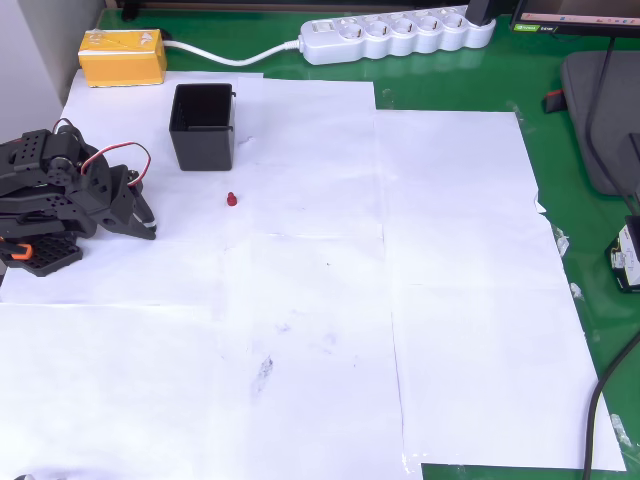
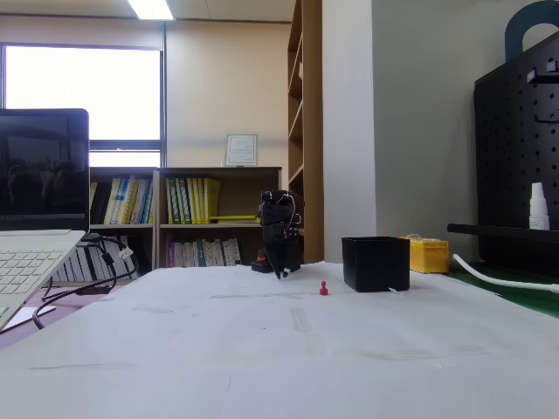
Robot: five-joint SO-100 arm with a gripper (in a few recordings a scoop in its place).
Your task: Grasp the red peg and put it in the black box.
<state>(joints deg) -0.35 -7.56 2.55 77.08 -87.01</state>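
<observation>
Black two-finger gripper, apparently closed and empty; tiny bright red stubby peg lying to picture-right overhead, near, upright, apart.

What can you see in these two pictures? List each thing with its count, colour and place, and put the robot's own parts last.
red peg: 1, red, on the white paper below the box in the overhead view.
black box: 1, black, upper left of the paper.
yellow block: 1, yellow, top left corner.
power strip: 1, white, top edge on green mat.
laptop: 1, silver and black, left in the fixed view.
pincer: 1, black, left of the peg, folded low.
</observation>
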